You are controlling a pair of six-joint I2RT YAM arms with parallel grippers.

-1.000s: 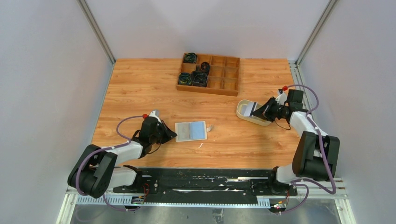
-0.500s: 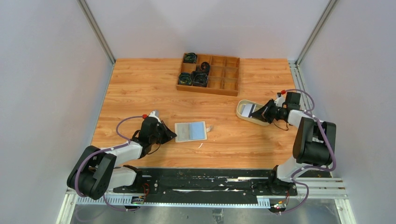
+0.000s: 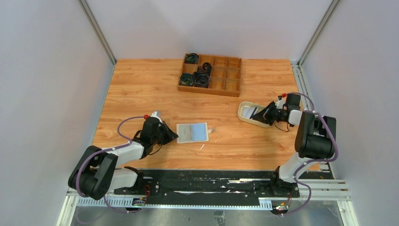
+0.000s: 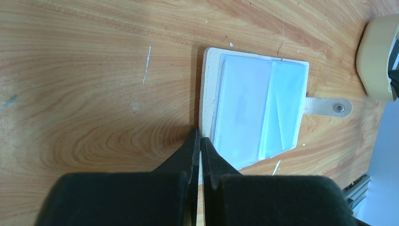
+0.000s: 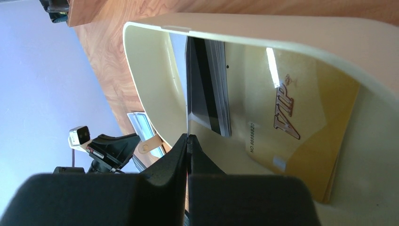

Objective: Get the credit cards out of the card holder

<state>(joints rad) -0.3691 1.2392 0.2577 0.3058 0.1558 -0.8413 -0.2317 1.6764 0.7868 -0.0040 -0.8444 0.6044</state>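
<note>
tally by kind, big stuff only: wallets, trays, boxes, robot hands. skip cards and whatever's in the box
open beige folding wallet: 1
cream oval tray: 1
brown wooden compartment box: 1
black robot hands, left hand and right hand: 2
Total: 5

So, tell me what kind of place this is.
Probably a robot lab workcell: left arm and right arm bolted at the edge of a wooden table, grey walls on aluminium posts, staged props like the compartment box.
</note>
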